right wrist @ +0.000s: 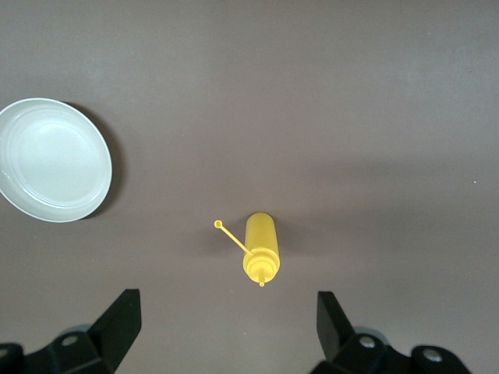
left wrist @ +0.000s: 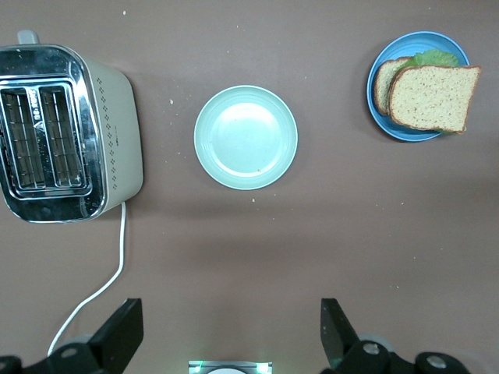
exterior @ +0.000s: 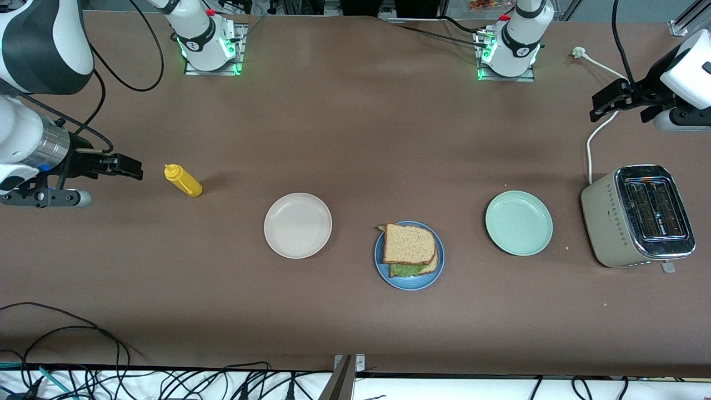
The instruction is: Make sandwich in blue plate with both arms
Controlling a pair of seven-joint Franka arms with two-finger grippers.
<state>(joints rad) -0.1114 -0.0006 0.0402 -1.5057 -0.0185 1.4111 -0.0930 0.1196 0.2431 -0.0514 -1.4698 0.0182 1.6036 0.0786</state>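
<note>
The sandwich (exterior: 410, 244) lies on the blue plate (exterior: 411, 284), near the front camera at the table's middle. Its top bread slice sits slightly askew on the lower slice, and green lettuce (exterior: 404, 270) peeks out between them. The left wrist view shows the same sandwich (left wrist: 433, 97) on the plate (left wrist: 417, 134). My left gripper (exterior: 595, 108) hangs open and empty over the left arm's end of the table, above the toaster's cord; it (left wrist: 231, 327) holds nothing. My right gripper (exterior: 133, 169) is open and empty over the right arm's end, beside a yellow bottle; its fingers (right wrist: 117, 323) stand wide apart.
A cream-white plate (exterior: 298, 225) and a pale green plate (exterior: 519, 223) flank the blue plate, both bare. A beige toaster (exterior: 639, 216) with a white cord (exterior: 590, 150) stands at the left arm's end. A yellow squeeze bottle (exterior: 183, 180) stands upright at the right arm's end.
</note>
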